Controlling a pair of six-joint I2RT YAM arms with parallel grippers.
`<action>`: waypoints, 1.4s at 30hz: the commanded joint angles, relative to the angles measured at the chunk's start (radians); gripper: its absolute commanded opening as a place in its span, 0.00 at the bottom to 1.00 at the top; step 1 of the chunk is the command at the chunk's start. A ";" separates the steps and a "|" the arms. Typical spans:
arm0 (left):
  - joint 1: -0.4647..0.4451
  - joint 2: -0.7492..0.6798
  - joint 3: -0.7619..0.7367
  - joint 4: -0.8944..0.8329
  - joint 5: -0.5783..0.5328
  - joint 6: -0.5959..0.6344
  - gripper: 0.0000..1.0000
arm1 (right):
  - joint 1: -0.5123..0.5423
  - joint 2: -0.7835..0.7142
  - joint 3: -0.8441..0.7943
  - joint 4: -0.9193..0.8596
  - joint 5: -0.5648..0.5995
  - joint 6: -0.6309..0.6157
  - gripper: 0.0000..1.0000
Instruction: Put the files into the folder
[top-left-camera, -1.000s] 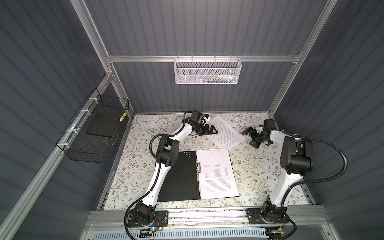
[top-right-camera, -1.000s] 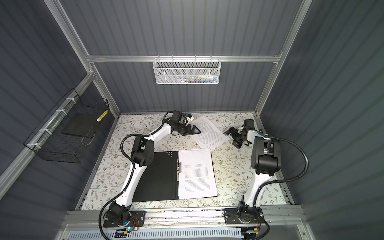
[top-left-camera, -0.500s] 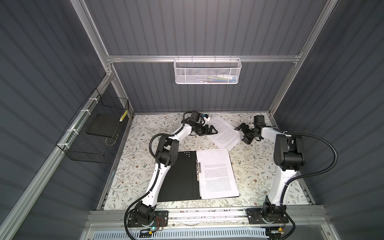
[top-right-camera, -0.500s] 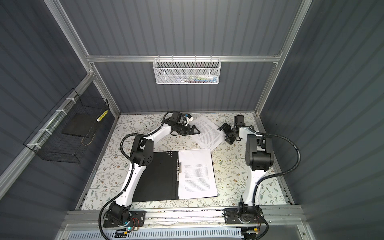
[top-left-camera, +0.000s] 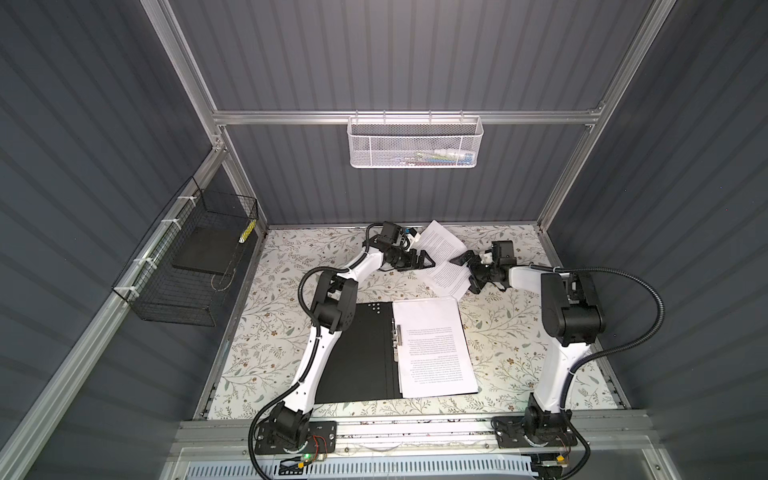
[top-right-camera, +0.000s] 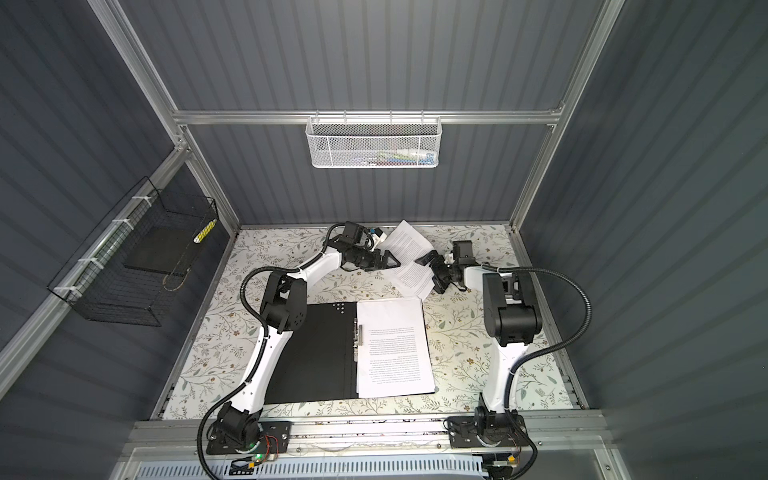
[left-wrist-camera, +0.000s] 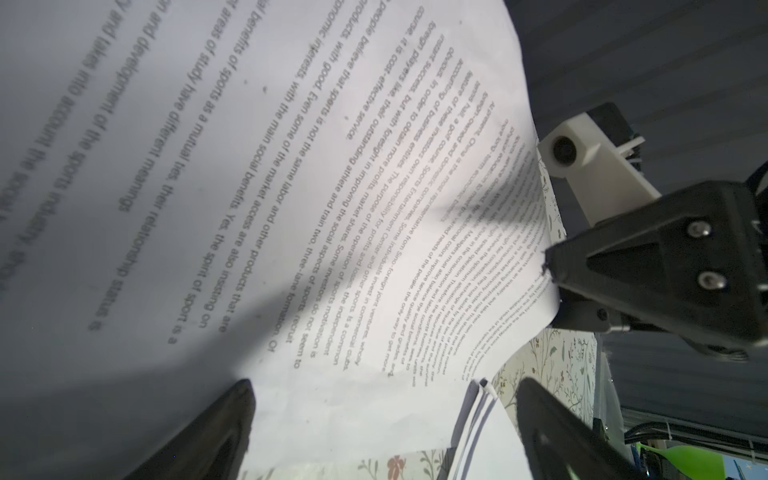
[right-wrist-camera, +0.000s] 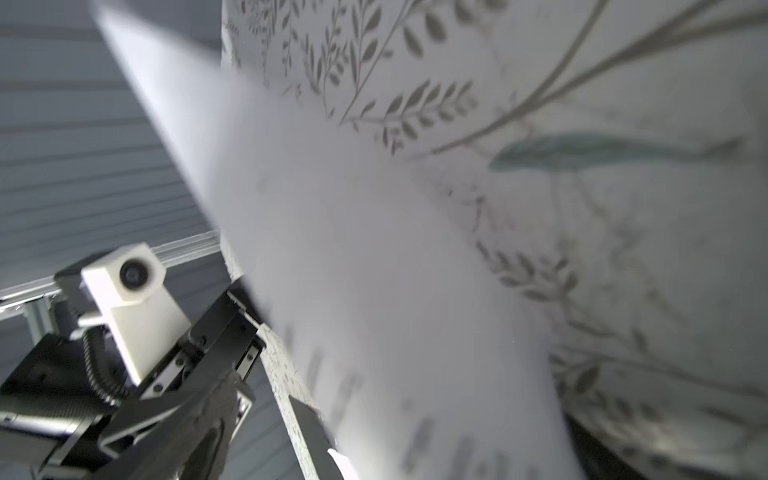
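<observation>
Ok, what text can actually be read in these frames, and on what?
"the spirit of sport is a": loose sheet, left wrist view.
"three-lane formation": same sheet.
"cost-effective service": same sheet.
Stack in the folder: print too small to read.
Right wrist view: print blurred, unreadable.

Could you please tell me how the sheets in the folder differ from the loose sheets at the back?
The filed sheets lie flat and square inside the open folder; the loose sheets lie askew on the floral table, one curling upward. Both are white with black print.
</observation>
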 joint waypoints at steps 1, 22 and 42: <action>-0.002 0.060 -0.060 -0.136 -0.054 -0.027 0.99 | 0.011 -0.044 -0.027 0.081 -0.015 -0.020 0.99; 0.016 0.017 -0.086 -0.073 -0.027 -0.079 0.99 | 0.069 -0.131 -0.127 0.094 0.282 -0.135 0.40; 0.033 -0.310 -0.080 0.105 -0.024 -0.189 1.00 | 0.084 -0.254 -0.001 -0.106 0.603 -0.285 0.00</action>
